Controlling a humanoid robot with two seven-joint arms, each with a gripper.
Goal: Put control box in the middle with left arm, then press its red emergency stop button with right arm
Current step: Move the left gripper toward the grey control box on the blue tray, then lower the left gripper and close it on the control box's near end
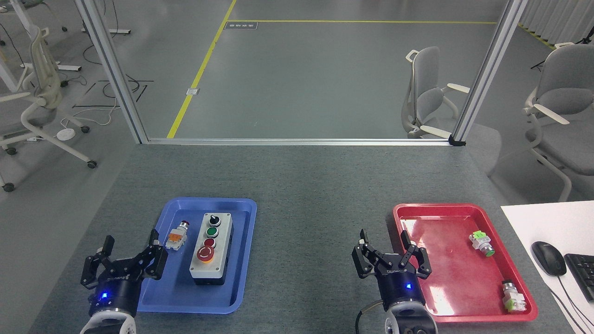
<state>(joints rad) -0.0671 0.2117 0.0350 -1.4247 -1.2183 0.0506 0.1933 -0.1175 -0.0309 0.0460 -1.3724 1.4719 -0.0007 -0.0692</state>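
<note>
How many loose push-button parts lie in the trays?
3: an orange-and-white part in the blue tray beside the control box, and two green-and-white parts in the red tray. None looks hidden.

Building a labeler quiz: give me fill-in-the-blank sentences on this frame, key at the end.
1. The control box lies in the ____ tray.
2. Below the black knob on its face sits a ____ button.
3. The left gripper and right gripper both have ____ jaws.
4. The red tray holds ____ loose parts.

Missing: blue; green; open; two
</note>
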